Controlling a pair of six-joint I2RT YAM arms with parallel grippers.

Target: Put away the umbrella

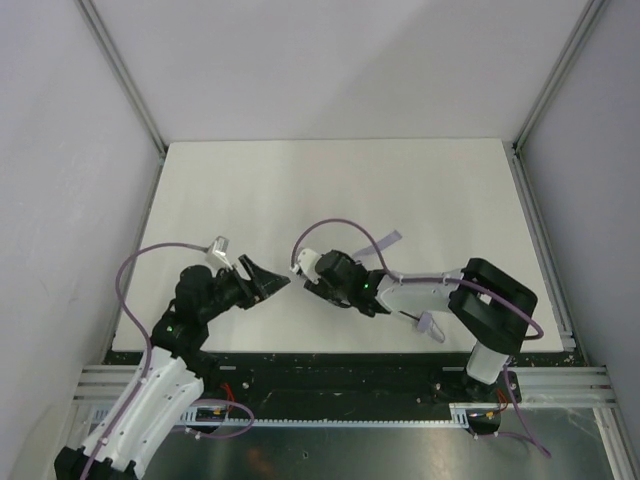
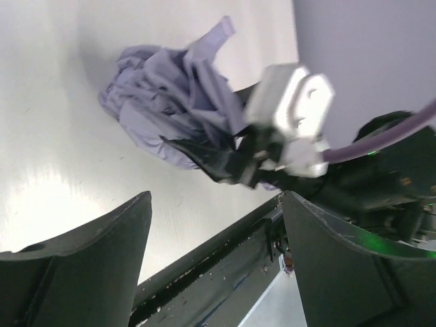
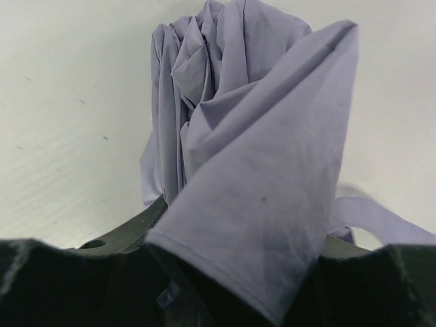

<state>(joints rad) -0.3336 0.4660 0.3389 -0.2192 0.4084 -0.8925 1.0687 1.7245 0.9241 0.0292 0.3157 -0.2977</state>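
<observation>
The umbrella (image 3: 231,136) is a bundle of crumpled lavender-grey fabric lying on the white table. My right gripper (image 3: 238,272) is shut on it, and a fold of the fabric drapes over both jaws. From above, the right gripper (image 1: 322,272) and its arm cover most of the umbrella; only a lavender strap (image 1: 385,241) and a small piece by the elbow (image 1: 430,325) show. The left wrist view shows the umbrella (image 2: 170,102) beyond the right gripper (image 2: 238,163). My left gripper (image 2: 214,259) is open and holds nothing, and it sits just left of the right gripper (image 1: 275,283).
The white table (image 1: 330,180) is enclosed by pale walls with metal corner posts (image 1: 125,80). A black rail (image 2: 204,272) runs along the table's near edge. Purple cables (image 1: 330,228) loop off both wrists.
</observation>
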